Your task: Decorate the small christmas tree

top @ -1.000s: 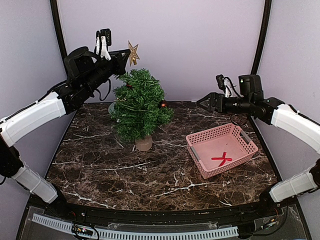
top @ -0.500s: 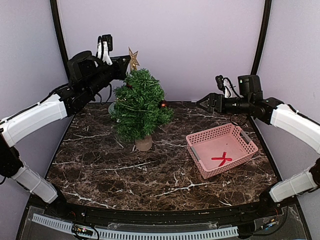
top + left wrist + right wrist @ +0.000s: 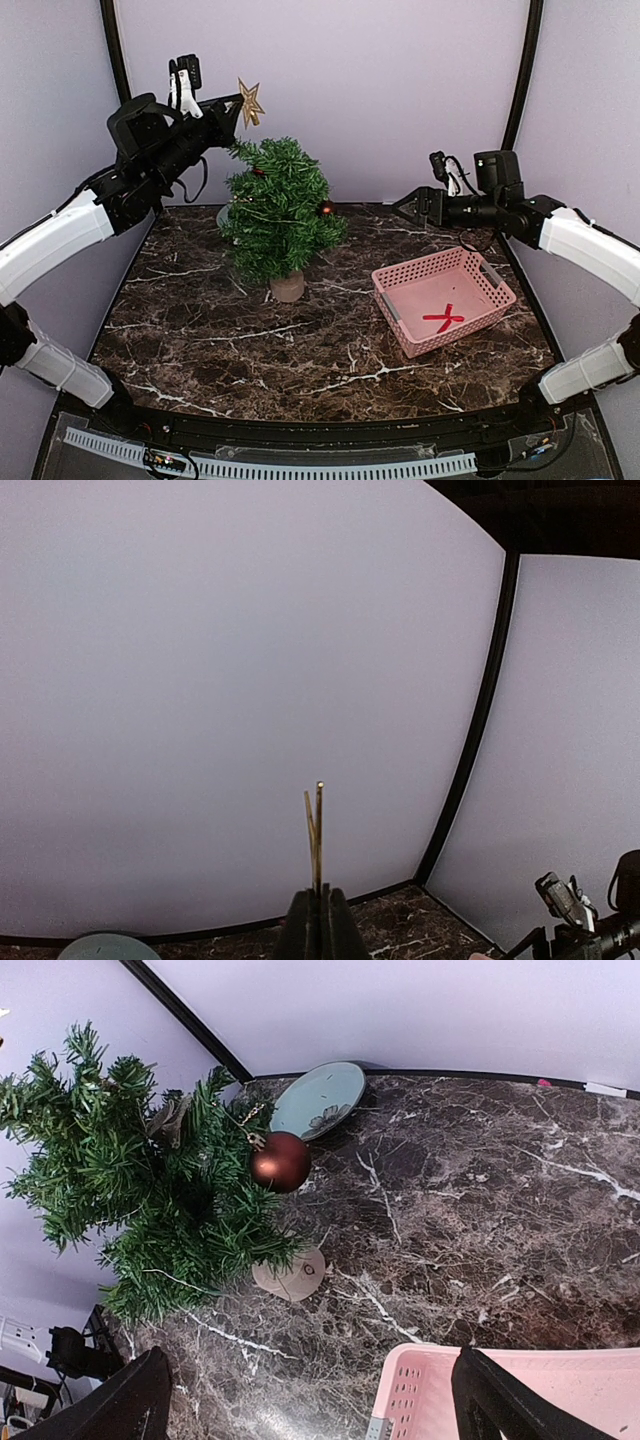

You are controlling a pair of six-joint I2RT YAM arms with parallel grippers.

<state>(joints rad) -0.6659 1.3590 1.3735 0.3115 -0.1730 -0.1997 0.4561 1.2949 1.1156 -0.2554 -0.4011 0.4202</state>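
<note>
The small christmas tree [image 3: 275, 210] stands upright on the desk [image 3: 200, 340], back and left of centre. My left claw [image 3: 236, 101] is clenched on the gold star [image 3: 247, 103], above and just left of the treetop. I'd carry it right until it sits over the tip, then lower it straight down so the top sprig doesn't bend. My right claw [image 3: 405, 208] hangs released and empty, right of the tree.

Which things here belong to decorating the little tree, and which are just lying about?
Job: small christmas tree, gold star in the left pincer, red bauble on a branch, red ribbon in the pink basket.
Lying about: pale blue plate behind the tree.
</note>
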